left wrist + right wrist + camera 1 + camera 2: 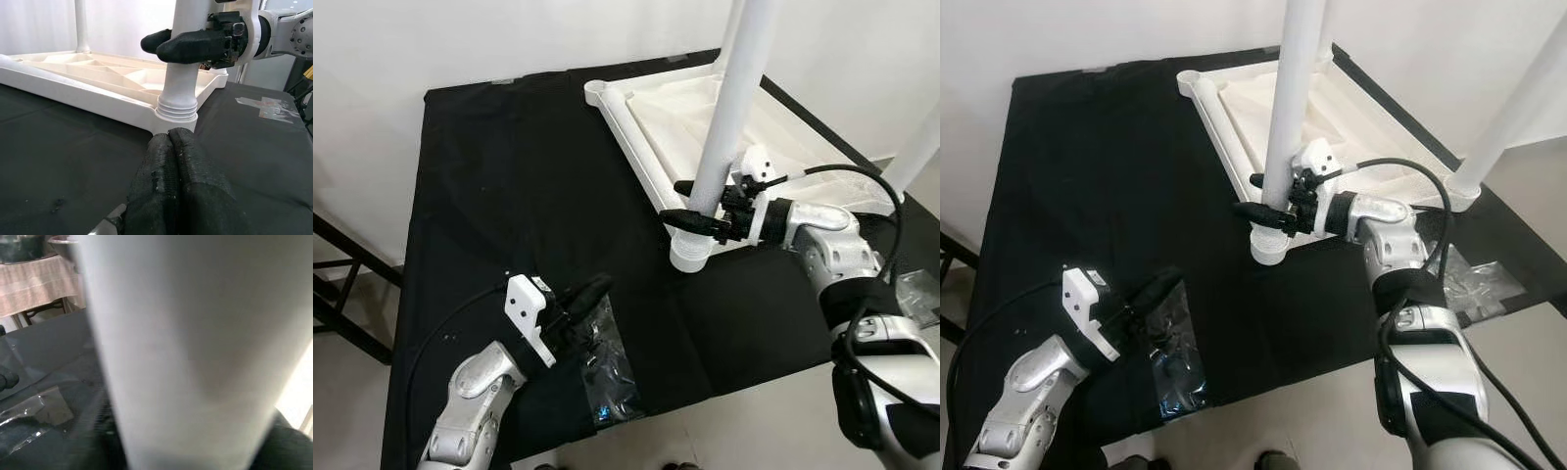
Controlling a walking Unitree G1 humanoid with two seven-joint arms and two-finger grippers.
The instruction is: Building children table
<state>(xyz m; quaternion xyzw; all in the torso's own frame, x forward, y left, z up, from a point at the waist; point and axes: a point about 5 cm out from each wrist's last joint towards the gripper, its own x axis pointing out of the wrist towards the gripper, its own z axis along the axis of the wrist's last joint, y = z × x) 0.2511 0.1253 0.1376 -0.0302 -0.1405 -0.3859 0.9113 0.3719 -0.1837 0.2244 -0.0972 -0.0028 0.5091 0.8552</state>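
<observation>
Right gripper [697, 206] clamps upright table leg [729, 117] just above tabletop [636, 137] corner socket.

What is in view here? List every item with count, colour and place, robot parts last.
Table top: one, white, upside down on the far right of the black cloth.
Table legs: four show, white, three upright in corner sockets; the near one is gripped, one stands at the right, one at the far corner, one lies inside the table top along its left edge.
Empty corner socket: one, white, far left corner of the table top.
Black cloth: one, covering the work surface.
Plastic bag: one, clear with dark contents, near edge of the cloth by the left gripper.
Plastic bag: one, clear, on the cloth at the right.
Left gripper: black fingers shut, over the near bag.
Right gripper: black fingers closed on the near leg just above its socket.
</observation>
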